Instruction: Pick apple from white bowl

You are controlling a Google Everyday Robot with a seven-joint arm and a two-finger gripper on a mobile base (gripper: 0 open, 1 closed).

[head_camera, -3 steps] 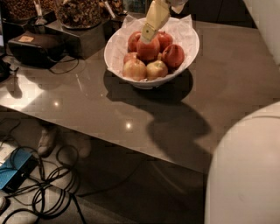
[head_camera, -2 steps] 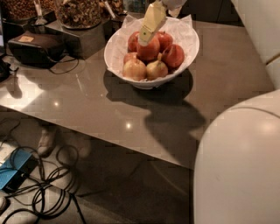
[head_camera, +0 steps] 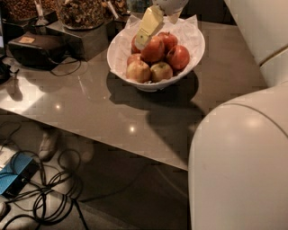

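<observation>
The white bowl (head_camera: 191, 54), lined with crinkled white paper, stands at the back of the grey table (head_camera: 90, 112) and holds several apples. A deep red apple (head_camera: 154, 49) lies on top of the pile, with two more red ones (head_camera: 178, 56) to its right. Two pale yellow-green apples (head_camera: 138, 71) lie at the front. My gripper (head_camera: 150, 28), pale yellow, hangs from the top edge over the bowl's back left. Its tip rests at the upper left side of the top red apple.
Glass jars of granola (head_camera: 83, 11) stand on a black box (head_camera: 85, 40) at the back left, beside a black device (head_camera: 36, 47) with a cable. My white body (head_camera: 238, 166) fills the right. Cables (head_camera: 54, 193) and a blue object (head_camera: 15, 179) lie on the floor.
My gripper has shifted slightly left and down over the bowl, onto the top red apple. My white body has swelled further into the right of the view. The apples have not moved.
</observation>
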